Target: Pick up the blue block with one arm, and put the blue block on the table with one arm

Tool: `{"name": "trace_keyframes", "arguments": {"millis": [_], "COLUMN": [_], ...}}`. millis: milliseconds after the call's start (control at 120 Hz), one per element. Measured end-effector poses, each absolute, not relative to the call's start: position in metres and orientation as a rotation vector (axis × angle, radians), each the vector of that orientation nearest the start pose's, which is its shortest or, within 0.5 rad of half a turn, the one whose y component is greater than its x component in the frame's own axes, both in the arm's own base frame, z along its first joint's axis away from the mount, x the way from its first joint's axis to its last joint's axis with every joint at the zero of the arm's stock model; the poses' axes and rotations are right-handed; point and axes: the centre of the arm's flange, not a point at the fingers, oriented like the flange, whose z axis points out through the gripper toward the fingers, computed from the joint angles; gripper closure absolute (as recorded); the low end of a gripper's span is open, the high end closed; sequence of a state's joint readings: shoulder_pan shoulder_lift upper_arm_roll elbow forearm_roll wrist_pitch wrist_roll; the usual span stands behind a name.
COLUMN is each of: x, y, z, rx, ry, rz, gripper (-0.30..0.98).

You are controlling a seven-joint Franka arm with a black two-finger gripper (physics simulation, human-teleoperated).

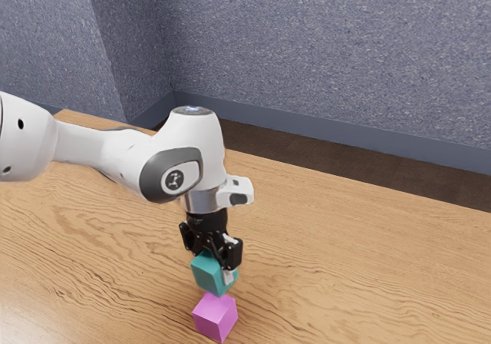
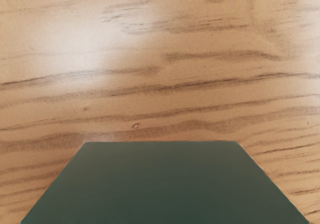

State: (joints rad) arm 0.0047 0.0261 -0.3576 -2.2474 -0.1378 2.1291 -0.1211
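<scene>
At the lower center of the exterior view, a magenta block (image 1: 214, 318) is sitting nearest the camera, while just above it in the frame a teal block (image 1: 207, 273), presumably the blue one the task is naming, is resting or hanging directly under the black gripper (image 1: 217, 265). The robot appears to be working at the pick-up, or at the turn from picking up to putting down; whether the gripper is pinching the teal block or merely standing spread around it, one cannot be telling from here. If the grip is wanting, the next move is calling for a firm squeeze; if it is sound, for carrying the block clear of its magenta neighbor and lowering it flat onto the wooden table (image 1: 368, 244). The underside of the teal block is hiding its support, leaving open whether it is touching the magenta block, standing on the wood behind it or hanging in the air (the two outlines are meeting, which is proving nothing about contact). In the wrist view, a dark green face (image 2: 165, 184) close under the hand is concealing the wood beneath it. Farther back, the white arm (image 1: 123, 152) is reaching in from the left of the exterior view, its near end running out of frame at the edge, and a speckled gray-blue wall (image 1: 330, 60) is closing off the scene across the top.
</scene>
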Motion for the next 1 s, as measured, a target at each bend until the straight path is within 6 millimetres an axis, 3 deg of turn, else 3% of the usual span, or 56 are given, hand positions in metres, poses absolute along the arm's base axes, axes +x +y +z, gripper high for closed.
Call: {"name": "trace_keyframes", "arguments": {"millis": [183,342,467,675,750,817,875,1000], "x": [0.491,0.501,0.5,0.504,0.507,0.511,0.52,0.551], "y": [-0.135,-0.084,-0.087,-0.09,-0.09,-0.09,-0.093,-0.105], "z": [0.341,0.31,0.292,0.297,0.306,0.326,0.353,0.439], "rx": [-3.195,-3.187,-3.179,-3.179,-3.179,-3.177,-3.179,-3.164], "ry": [0.127,-0.005,0.017,0.054,0.066,0.086,0.104,0.171], "rz": [0.274,0.369,0.423,0.402,0.37,0.307,0.232,0.047], "gripper": [0.31,0.31,0.27,0.11,0.08,0.06,0.04,0.02]}}
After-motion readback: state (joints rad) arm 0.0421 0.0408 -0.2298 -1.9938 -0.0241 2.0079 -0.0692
